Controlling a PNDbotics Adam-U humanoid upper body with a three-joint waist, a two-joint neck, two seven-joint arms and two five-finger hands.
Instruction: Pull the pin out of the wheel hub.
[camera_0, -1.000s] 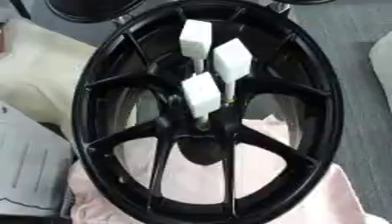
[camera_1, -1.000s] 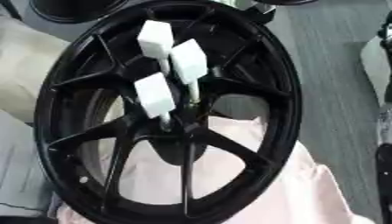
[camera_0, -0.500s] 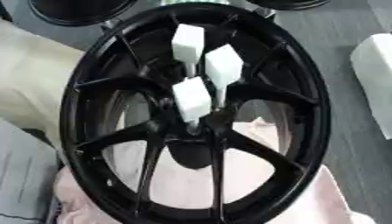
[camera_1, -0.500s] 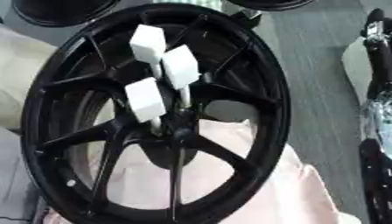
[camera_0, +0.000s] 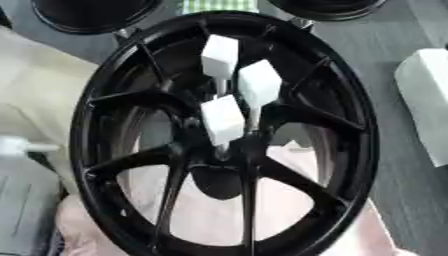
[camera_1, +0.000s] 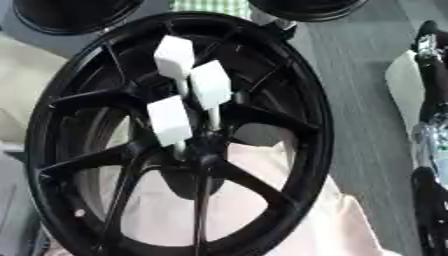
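Three white-headed pins (camera_0: 223, 120) stand seated at the centre of the black wheel hub (camera_0: 226, 150), right arm (camera_1: 430, 145) at view's edge, hand state cannot tell, left unseen; risk: clustered heads invite grabbing the wrong pin or jamming it askew.
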